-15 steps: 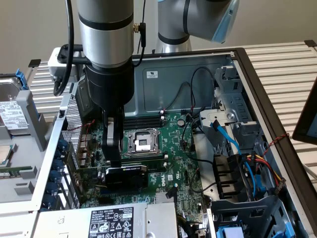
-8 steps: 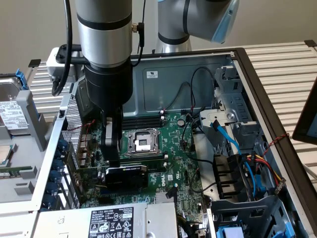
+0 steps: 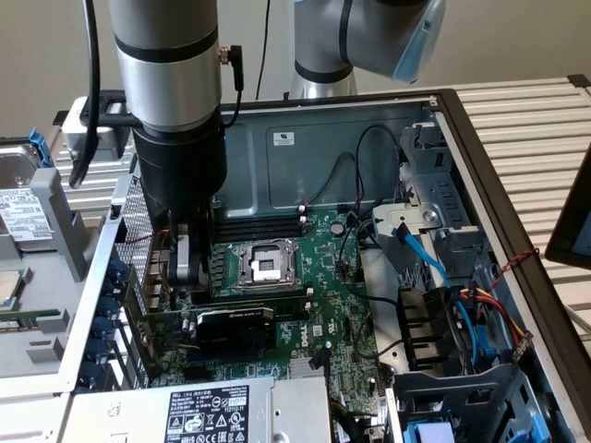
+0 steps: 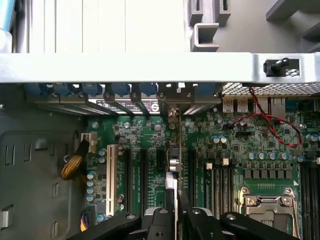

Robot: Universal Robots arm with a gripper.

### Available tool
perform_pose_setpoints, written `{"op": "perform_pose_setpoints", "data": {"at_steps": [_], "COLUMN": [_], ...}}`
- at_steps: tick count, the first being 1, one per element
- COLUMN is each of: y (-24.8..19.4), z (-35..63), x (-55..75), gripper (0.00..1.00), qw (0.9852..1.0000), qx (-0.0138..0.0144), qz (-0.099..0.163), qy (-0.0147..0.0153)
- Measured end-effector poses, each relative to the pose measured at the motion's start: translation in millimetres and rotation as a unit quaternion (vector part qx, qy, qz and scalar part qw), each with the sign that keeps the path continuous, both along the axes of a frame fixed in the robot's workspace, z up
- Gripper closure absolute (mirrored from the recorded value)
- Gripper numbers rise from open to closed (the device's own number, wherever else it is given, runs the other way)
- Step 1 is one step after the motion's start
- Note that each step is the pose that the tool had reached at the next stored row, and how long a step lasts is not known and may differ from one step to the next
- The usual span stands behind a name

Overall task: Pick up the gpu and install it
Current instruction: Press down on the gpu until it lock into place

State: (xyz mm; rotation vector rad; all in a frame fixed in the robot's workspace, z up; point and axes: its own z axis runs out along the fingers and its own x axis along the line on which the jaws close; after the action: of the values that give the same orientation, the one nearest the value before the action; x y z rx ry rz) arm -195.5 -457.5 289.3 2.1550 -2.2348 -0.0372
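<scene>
Exterior view, read from its left to its right: a drive carrier [image 3: 23, 217] sits outside the case, then the open computer case [image 3: 480, 157] holding the motherboard [image 3: 323, 268]. The gripper [image 3: 185, 263] hangs low over the motherboard near the case's rear wall, where the slot brackets are. The gpu [image 3: 235, 328] stands on edge in an expansion slot, just below the gripper in this view, its long axis running from the rear wall toward the case interior. Further right sit the CPU socket [image 3: 268, 263] and the drive cage with its blue cable [image 3: 425, 254].

Wrist view: the fingers [image 4: 150, 225] are drawn close together on the gpu's thin top edge [image 4: 172, 165]; whether they actually clamp it or merely flank it cannot be told with certainty. The card lies directly between the fingers, aligned with its slot.
</scene>
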Motion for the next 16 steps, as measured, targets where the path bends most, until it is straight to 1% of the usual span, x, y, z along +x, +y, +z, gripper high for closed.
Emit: {"op": "perform_pose_setpoints", "data": {"at_steps": [1,2,3,5,8,10,14,16], "y": [0.5,1.2,1.8,2.4,2.8,3.2,5.6,6.1], "z": [-0.4,-1.1,-2.3,-5.2,-10.7,-13.4,-16.2,-17.8], "x": [-0.8,-1.7,-2.6,-4.4,-5.1,-5.2,-6.2,-6.7], "gripper": [0.86,0.89,0.89,0.89,0.89,0.89,0.89,0.89], "qw": [1.0,1.0,0.9999,0.9999,0.9999,0.9999,0.9999,0.9999], "qx": [-0.0001,0.0,0.0,0.0001,0.0001,0.0001,0.0001,0.0001], "qz": [0.0,0.001,0.001,0.003,0.006,0.007,0.007,0.008], "qy": [-0.0044,-0.0078,-0.0103,-0.0127,-0.0138,-0.0138,-0.0139,-0.0138]}}
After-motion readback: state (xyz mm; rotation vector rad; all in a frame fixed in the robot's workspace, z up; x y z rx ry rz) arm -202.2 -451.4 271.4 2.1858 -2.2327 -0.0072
